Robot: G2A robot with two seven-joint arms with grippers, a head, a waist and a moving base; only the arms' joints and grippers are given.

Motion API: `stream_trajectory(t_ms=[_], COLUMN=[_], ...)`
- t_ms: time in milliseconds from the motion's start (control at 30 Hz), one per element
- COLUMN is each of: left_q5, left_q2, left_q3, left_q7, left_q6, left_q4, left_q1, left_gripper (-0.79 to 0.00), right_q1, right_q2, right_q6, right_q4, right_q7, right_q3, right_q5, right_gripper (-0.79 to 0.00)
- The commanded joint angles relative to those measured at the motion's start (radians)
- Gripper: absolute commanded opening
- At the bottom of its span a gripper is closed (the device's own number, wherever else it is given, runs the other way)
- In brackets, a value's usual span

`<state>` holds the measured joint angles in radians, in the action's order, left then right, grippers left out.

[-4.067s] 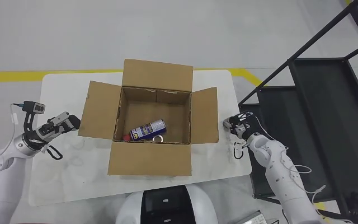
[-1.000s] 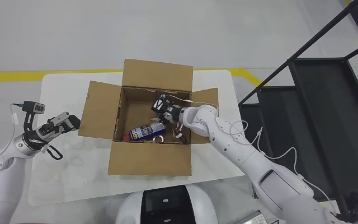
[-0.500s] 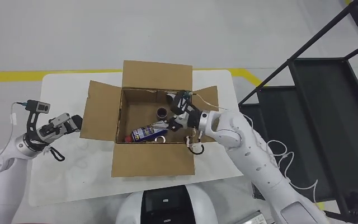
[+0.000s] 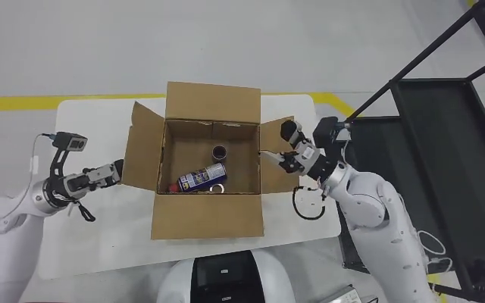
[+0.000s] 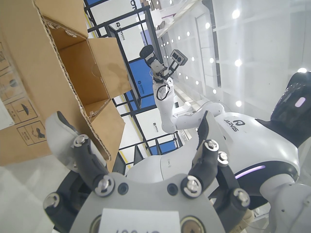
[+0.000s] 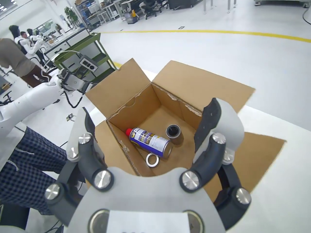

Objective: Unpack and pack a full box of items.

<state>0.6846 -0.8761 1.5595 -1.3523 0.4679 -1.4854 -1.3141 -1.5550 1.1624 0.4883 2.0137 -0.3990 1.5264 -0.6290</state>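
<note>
The white tabletop [image 4: 91, 242] carries an open cardboard box [image 4: 206, 216] at its middle, all four flaps folded outward.

Box contents, from the near wall to the far wall:
- A metal ring [image 6: 152, 160] lies flat on the box floor, just beside the spray can's base.
- A blue and yellow spray can [image 6: 149, 141] lies on its side, red cap toward the left wall.
- A dark cylinder [image 6: 173, 134] stands upright just behind the can.

The left gripper [image 5: 131, 124] is above the left part of the tabletop, jaws wide and empty, just beside the raised left flap. The right gripper [image 6: 148, 112] is above the right flap, jaws wide and empty, with all three items below it and to its left.
</note>
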Motion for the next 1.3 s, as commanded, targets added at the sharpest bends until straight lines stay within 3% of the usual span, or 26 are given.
stream_trajectory(t_ms=[0, 200, 467, 633, 767, 900, 1100, 1267], left_q5=[-0.018, 0.019, 0.019, 0.01, -0.028, -0.083, -0.173, -0.237], left_q2=[0.0, -0.008, -0.008, -0.009, -0.016, -0.027, -0.042, -0.047], left_q3=[-0.015, -0.103, -0.103, -0.103, -0.131, -0.197, -0.293, -0.333], left_q7=[0.0, -0.056, -0.056, -0.025, 0.045, 0.067, 0.061, 0.056], left_q6=[0.0, -0.056, -0.056, -0.064, -0.064, -0.082, -0.134, -0.129], left_q4=[-0.009, 0.003, 0.003, 0.007, 0.006, 0.006, 0.041, 0.071], left_q1=[0.017, 0.106, 0.106, 0.1, 0.11, 0.167, 0.256, 0.279], left_gripper=[0.0, 0.0, 0.0, 0.0, 0.0, 0.0, 0.0, 0.0], right_q1=[-0.027, -0.046, -0.046, -0.059, -0.078, -0.082, -0.058, -0.023], right_q2=[-0.001, -0.002, -0.002, -0.003, -0.011, -0.015, -0.014, -0.011], right_q6=[0.001, 0.003, 0.003, -0.058, -0.138, -0.177, -0.198, -0.17], right_q4=[-0.002, 0.001, 0.001, -0.005, -0.043, -0.096, -0.161, -0.149], right_q7=[0.014, 0.026, 0.026, 0.041, -0.048, -0.135, -0.208, -0.279], right_q3=[0.019, 0.028, 0.028, 0.069, 0.139, 0.151, 0.094, -0.003], right_q5=[0.017, 0.036, 0.036, 0.104, 0.192, 0.291, 0.374, 0.42], right_gripper=[0.0, 0.0, 0.0, 0.0, 0.0, 0.0, 0.0, 0.0])
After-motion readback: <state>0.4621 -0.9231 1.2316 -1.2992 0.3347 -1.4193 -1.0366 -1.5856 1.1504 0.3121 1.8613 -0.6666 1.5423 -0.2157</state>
